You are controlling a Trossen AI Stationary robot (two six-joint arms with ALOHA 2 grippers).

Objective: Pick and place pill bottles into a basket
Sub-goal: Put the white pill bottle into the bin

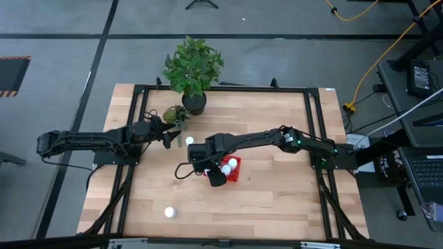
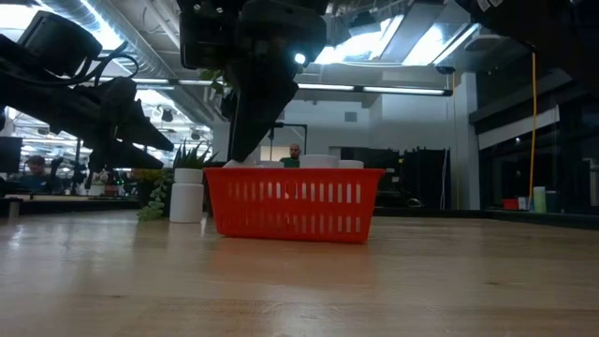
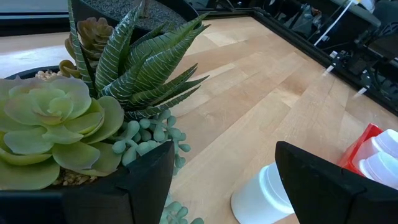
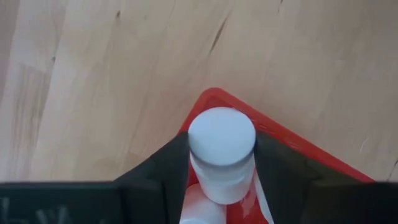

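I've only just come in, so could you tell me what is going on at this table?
The right claw is shut on a pill bottle, holding it over a corner of the red basket, which already holds other bottles. The left claw is open beside a bottle standing on the table, near the succulent pot. One more bottle stands alone near the table's front edge.

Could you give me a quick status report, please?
Right gripper shut on pill bottle over basket. Left gripper open near another bottle. Nothing blocking.
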